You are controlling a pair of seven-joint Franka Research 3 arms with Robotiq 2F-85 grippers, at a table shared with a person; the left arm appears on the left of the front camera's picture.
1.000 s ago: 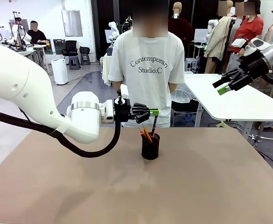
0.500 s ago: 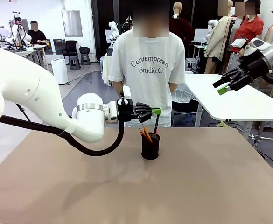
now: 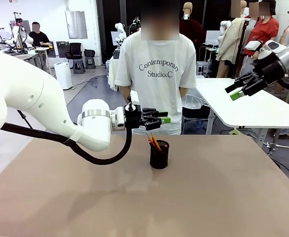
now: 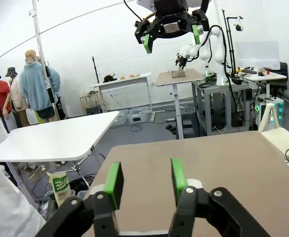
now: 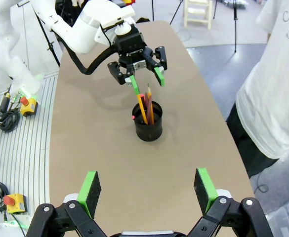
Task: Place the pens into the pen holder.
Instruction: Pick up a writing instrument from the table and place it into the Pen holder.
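Black pen dropped into pen holder (image 3: 159, 154); left gripper (image 3: 160, 120) level, jaws apart; right gripper (image 3: 237, 92) jaws apart.

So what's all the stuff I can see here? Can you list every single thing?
pen holder: one, black mesh cup, standing on the table's middle.
pens: at least four, dark red, yellow-orange, black with a red end, standing in the pen holder.
table: one, brown, under the pen holder.
white table: one, behind on the right.
person: one, white T-shirt, standing at the far side.
left gripper: one, black with green pads, open, just above the pens.
right gripper: one, open, raised on the right.
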